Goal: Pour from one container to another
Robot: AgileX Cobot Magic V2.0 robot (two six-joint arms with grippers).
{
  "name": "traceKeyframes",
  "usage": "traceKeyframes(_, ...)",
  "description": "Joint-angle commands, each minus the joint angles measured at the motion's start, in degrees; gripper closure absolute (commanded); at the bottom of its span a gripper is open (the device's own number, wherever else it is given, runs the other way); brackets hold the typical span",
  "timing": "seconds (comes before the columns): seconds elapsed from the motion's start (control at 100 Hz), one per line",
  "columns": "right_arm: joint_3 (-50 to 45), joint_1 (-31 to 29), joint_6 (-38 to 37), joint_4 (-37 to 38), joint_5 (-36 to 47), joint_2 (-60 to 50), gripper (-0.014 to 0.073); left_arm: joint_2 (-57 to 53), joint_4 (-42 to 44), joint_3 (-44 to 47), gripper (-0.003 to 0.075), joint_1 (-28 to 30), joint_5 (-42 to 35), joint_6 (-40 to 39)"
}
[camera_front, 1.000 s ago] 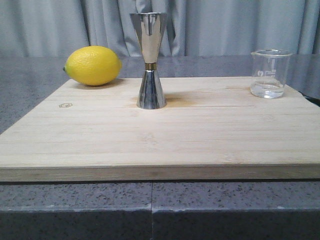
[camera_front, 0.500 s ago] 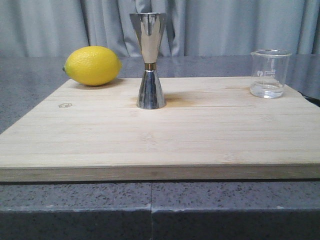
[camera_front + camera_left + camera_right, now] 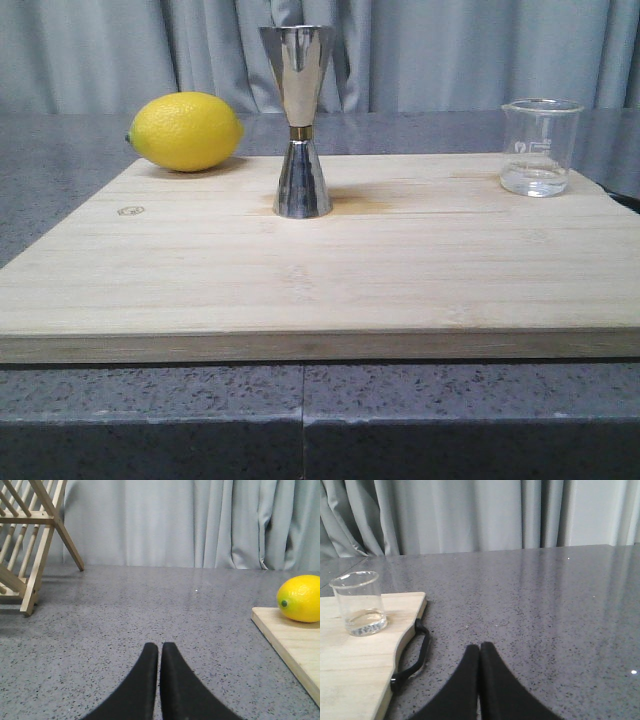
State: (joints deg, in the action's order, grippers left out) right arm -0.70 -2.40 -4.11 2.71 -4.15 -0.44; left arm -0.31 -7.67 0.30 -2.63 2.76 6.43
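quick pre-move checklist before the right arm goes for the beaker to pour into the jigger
1. Glass beaker upright on the wooden board: ok.
2. Liquid in beaker: ok, a shallow clear layer.
3. Steel jigger upright, open cone up: ok.
4. Right gripper open for grasp: not ok, fingers together.
5. Left gripper off the board: ok, over bare counter, shut.
6. Lemon apart from jigger: ok.

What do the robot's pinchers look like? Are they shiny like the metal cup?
No, not shiny. In each wrist view only the fingers show. The left gripper has two smooth matte black fingers, wide at the base and curving to narrow rounded tips, a bit like a beak. The right gripper looks the same. No cables, markings or arm parts show, and the front view shows neither arm.
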Motion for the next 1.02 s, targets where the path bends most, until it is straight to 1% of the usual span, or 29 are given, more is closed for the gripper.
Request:
traceKeyframes(0.0,-0.5,-0.2,0.5,0.0,4.5,-1.2,0.0666,-1.2,-0.1,1.5,0.0739,-0.3,-4.7,-0.1)
traceKeyframes(0.26,-0.5,-0.2,0.6,0.3,4.5,-1.2,0.0666,-1.2,-0.1,1.5,0.0739,-0.3,-4.7,-0.1)
traceKeyframes(0.35,-0.5,-0.2,3.6,-0.6,4.7,-1.2,0.0666,-1.2,-0.1,1.5,0.0739,-0.3,-4.7,-0.1)
traceKeyframes(0.43,-0.5,-0.2,7.3,-3.3,5.6,-1.2,0.0666,-1.2,-0.1,1.5,0.0739,-0.3,-4.7,-0.1)
traceKeyframes(0.51,-0.5,-0.2,7.3,-4.0,7.1,-1.2,0.0666,-1.2,-0.1,1.5,0.0739,-0.3,-4.7,-0.1)
traceKeyframes(1.01,-0.5,-0.2,7.3,-4.0,6.9,-1.2,0.0666,-1.2,-0.1,1.5,0.0739,-0.3,-4.7,-0.1)
